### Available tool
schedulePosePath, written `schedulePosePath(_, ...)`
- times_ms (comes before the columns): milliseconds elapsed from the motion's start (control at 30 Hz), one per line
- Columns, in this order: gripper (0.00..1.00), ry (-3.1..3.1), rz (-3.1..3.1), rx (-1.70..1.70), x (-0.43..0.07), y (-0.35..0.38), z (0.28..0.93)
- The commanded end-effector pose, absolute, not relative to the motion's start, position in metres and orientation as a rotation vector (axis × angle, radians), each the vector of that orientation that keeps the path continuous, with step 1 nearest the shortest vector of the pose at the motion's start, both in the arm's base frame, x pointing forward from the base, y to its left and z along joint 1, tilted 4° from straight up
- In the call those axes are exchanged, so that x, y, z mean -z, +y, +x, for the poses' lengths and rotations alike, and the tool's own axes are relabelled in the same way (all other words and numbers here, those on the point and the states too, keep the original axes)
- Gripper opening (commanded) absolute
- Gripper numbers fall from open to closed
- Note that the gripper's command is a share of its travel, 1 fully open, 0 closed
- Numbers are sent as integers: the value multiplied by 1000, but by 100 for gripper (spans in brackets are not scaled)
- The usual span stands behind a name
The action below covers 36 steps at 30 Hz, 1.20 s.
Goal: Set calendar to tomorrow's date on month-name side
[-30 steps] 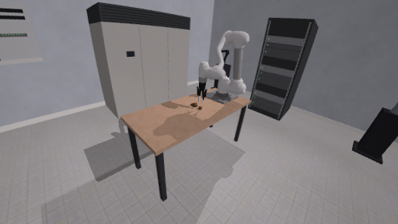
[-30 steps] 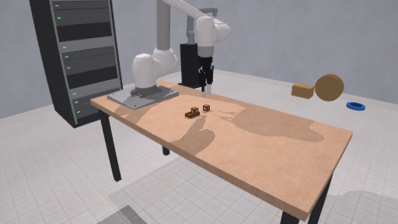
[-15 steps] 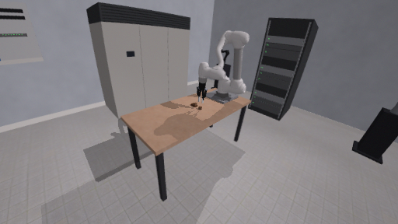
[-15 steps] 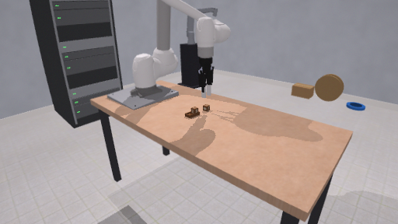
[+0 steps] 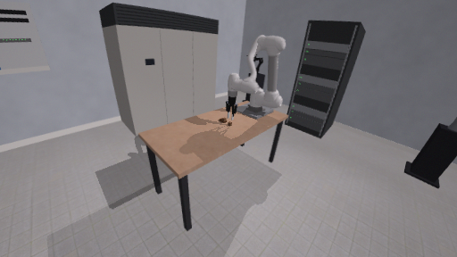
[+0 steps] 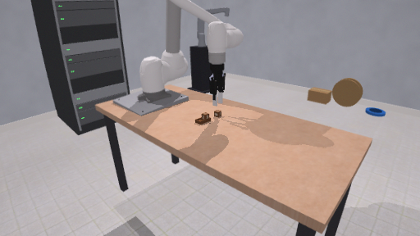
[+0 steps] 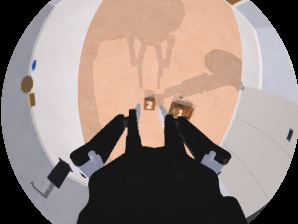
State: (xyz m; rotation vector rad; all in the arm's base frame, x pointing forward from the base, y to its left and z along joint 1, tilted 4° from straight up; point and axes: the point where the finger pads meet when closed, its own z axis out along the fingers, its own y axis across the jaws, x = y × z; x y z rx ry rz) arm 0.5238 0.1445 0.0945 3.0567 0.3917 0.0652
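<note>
A small brown tray (image 6: 201, 120) lies on the table with one brown cube standing in it; it also shows in the wrist view (image 7: 181, 110). A second brown cube (image 6: 217, 113) stands loose on the table just beside the tray, showing a white digit on top in the wrist view (image 7: 148, 104). My gripper (image 6: 216, 98) points straight down and hangs a little above the loose cube. Its fingers are narrowed but apart, with nothing between them. From the top view the gripper (image 5: 230, 115) is over the cube (image 5: 229, 123). The month's name is too small to read.
The arm's grey base plate (image 6: 150, 101) sits at the table's far end. A dark server rack (image 6: 79, 57) stands behind the table and a beige cabinet (image 5: 161, 67) beside it. A box, a round disc (image 6: 347, 92) and a blue ring lie on the floor.
</note>
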Motion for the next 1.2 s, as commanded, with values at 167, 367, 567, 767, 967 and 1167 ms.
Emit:
schedulePosePath(167,29,392,3057,-65,-84,144,524)
schedulePosePath(367,29,392,3057,-65,-75,143,525)
schedulePosePath(567,29,392,3057,-65,-69,143,525)
schedulePosePath(767,29,392,3057,-65,-66,143,525)
schedulePosePath(967,29,392,3057,-65,-64,143,525)
schedulePosePath(1167,29,392,3057,-65,-64,143,525)
